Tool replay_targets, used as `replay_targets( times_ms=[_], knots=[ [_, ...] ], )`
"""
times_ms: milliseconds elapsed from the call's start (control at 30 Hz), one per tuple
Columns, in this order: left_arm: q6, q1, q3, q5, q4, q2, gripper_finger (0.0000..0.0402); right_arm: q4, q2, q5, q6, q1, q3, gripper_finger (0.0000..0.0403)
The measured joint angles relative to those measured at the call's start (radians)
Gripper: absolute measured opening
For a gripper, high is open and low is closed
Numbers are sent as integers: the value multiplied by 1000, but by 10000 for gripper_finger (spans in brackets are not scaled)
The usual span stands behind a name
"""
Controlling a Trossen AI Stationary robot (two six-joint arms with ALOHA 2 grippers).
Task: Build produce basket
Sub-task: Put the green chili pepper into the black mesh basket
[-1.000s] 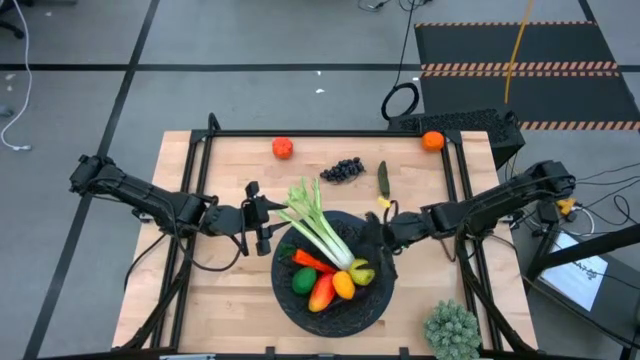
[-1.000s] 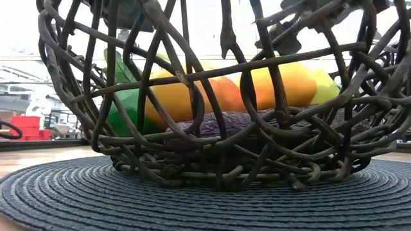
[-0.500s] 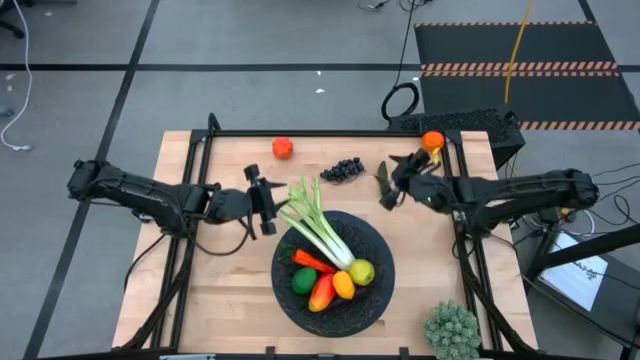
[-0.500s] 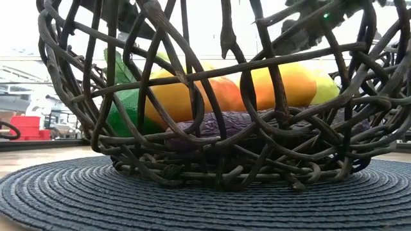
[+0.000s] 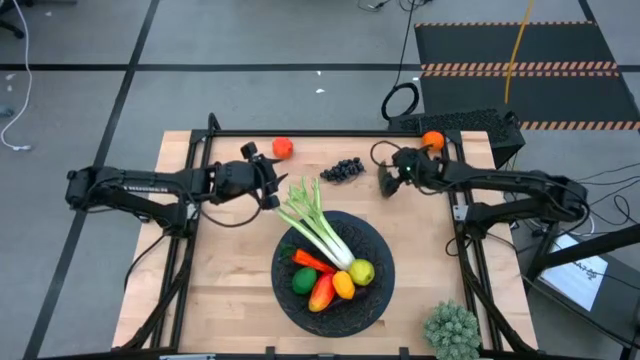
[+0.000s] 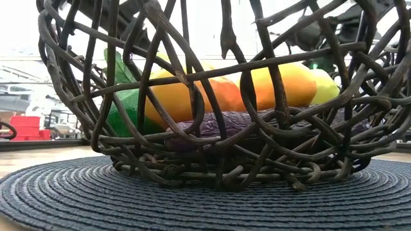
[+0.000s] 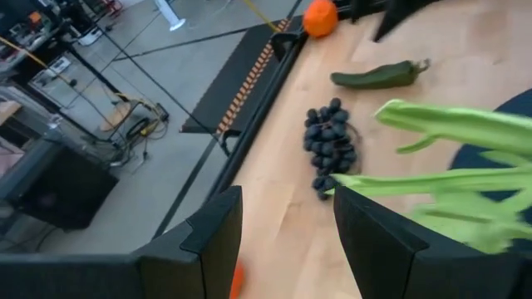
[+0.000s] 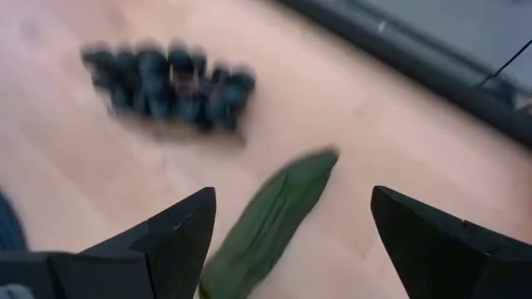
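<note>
Both arms reached inward across the far half of the table [image 5: 215, 290]. The left arm stretched from the table's left edge, nearly level, its left gripper [image 5: 268, 178] above the boards left of the table's centre, fingers [image 7: 208, 241] parted. The right arm extended from the table's right edge toward its far rim, the right gripper [image 5: 391, 176] low over the boards, fingers [image 8: 179, 237] spread wide and pointing left.

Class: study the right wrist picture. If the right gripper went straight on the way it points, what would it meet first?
Most likely the long dark-green pickle lying on the wooden table, framed between the open right gripper's fingers. The dark grape bunch lies farther off, to one side.
</note>
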Motion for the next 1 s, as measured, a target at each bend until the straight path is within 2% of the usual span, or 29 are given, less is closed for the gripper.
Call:
replay_targets(
  times_ms=[333,500,700,833,1000],
  knots=[
    [67,82,0,1,50,0,191,96,143,-65,60,1,-63,330],
    [78,101,0,48,61,0,191,137,182,-56,44,1,-64,333],
    [66,103,0,55,61,0,191,122,247,-54,18,-2,-64,332],
    [41,103,0,73,59,0,191,125,280,-54,9,-2,-64,314],
    [6,100,0,118,46,0,191,120,289,-55,1,-2,-62,264]
  ],
)
